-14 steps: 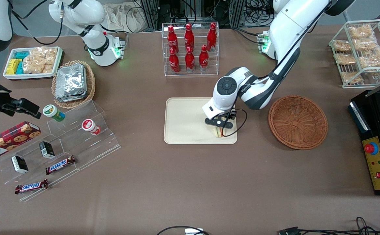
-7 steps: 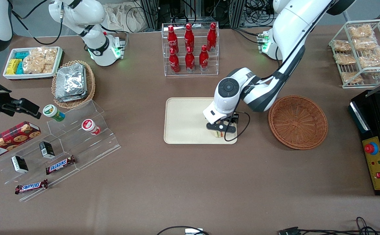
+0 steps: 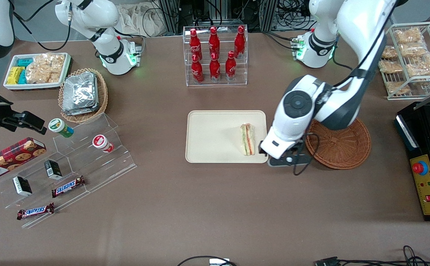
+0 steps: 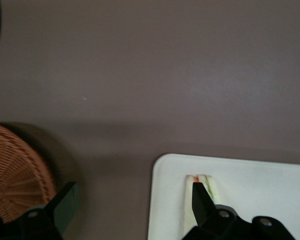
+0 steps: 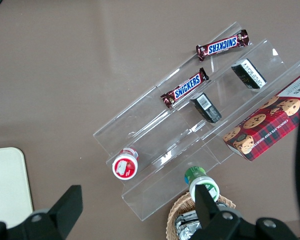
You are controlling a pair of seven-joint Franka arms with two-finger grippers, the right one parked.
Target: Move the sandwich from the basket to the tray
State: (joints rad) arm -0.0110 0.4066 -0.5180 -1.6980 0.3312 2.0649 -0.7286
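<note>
Lying on tray [image 3: 207, 136]: sandwich [image 3: 247, 139], gripper [image 4: 132, 200] apart.

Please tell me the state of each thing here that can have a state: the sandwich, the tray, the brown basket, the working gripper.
sandwich: lying on the tray, released, near the edge closest to the basket.
tray: holds only the sandwich.
basket: empty, partly covered by the arm in the front view.
gripper: open, holding nothing, above the table between tray and basket.
</note>
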